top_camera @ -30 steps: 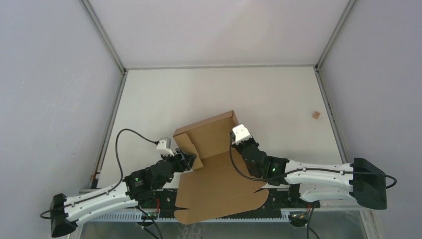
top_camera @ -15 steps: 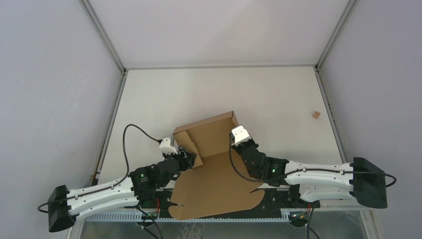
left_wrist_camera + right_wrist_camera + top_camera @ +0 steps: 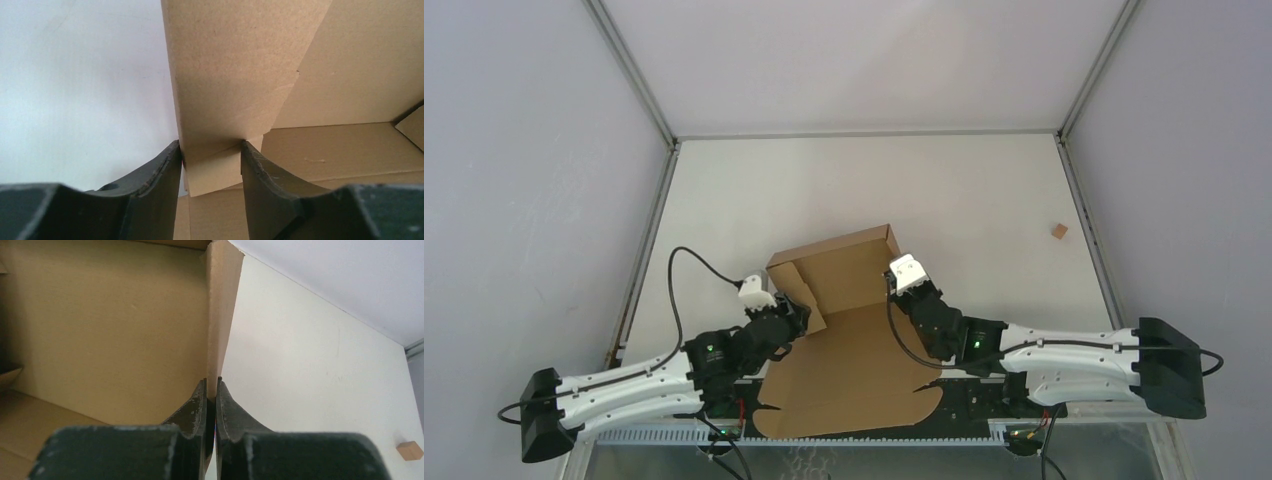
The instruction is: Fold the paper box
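The paper box [image 3: 849, 350] is plain brown cardboard, lying half folded near the table's front edge, with its tray part toward the back and its big lid flap toward the arms. My left gripper [image 3: 792, 316] is at the tray's left wall. In the left wrist view the gripper [image 3: 210, 150] has its jaws set against both sides of a doubled-over wall flap of the box [image 3: 230, 65]. My right gripper [image 3: 903, 287] is shut on the thin upright right wall. In the right wrist view the gripper [image 3: 212, 385] pinches that wall of the box [image 3: 220, 315].
A tiny brown cardboard scrap [image 3: 1059, 230] lies at the far right of the table, and it also shows in the right wrist view [image 3: 409, 450]. Metal frame rails [image 3: 646, 250] run along the table's sides and back. Grey walls enclose the table.
The box has shifted a little to the left, and its lid flap lies further left. My left arm has moved left with the left wall. The right gripper has barely moved.
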`<move>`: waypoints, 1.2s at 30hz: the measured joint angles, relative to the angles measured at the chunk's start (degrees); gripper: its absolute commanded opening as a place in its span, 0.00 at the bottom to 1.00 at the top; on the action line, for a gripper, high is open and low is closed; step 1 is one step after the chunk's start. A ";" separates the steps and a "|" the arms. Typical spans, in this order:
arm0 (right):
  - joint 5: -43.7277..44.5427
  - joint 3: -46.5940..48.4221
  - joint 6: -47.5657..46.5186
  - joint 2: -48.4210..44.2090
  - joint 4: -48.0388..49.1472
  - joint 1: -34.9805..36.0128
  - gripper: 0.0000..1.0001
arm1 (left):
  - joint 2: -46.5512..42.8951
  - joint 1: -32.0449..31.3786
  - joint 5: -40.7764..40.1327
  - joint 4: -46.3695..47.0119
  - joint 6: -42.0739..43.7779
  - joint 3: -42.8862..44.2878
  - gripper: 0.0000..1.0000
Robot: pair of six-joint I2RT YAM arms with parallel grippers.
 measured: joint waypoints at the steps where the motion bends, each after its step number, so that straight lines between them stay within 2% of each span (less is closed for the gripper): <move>1: -0.42 0.00 0.20 -0.35 -0.20 -0.02 0.01 | -0.02 -0.02 -0.11 -0.37 -0.11 0.13 0.68; 3: -0.81 -0.02 0.79 -1.22 -1.11 -0.50 0.03 | -0.26 -0.02 -0.83 -1.99 -0.02 0.46 0.75; 7: -3.67 -0.02 4.59 -3.30 -4.81 -4.96 0.01 | -0.17 0.46 -1.64 -6.19 2.38 2.29 0.76; 13: -14.21 0.02 13.81 -4.50 -13.64 -17.62 0.01 | 4.09 4.68 -1.16 -10.60 8.35 13.68 0.76; 19: -22.56 4.39 21.53 1.03 -23.15 -23.50 0.00 | 4.72 7.78 -0.13 -10.88 12.44 19.30 0.77; 22: -26.69 7.78 26.53 5.20 -27.89 -26.95 0.10 | 4.04 9.77 0.39 -11.28 13.79 19.43 0.77; 24: -28.70 9.09 29.38 7.65 -29.99 -28.57 0.27 | 3.58 11.28 1.18 -11.72 14.75 19.43 0.77; 25: -29.20 9.33 30.62 8.52 -30.71 -29.00 0.29 | 3.41 11.72 1.53 -11.87 15.13 19.43 0.77; 29: -32.13 9.57 33.44 9.73 -33.90 -29.68 0.49 | 2.73 12.98 2.93 -12.07 16.35 19.43 0.77; 32: -35.50 12.35 33.00 8.79 -36.87 -31.45 0.70 | 2.49 13.55 3.67 -12.07 17.20 19.43 0.77; 36: -38.32 18.62 30.91 6.03 -39.69 -35.43 0.71 | 1.95 13.81 4.59 -12.24 17.75 19.43 0.76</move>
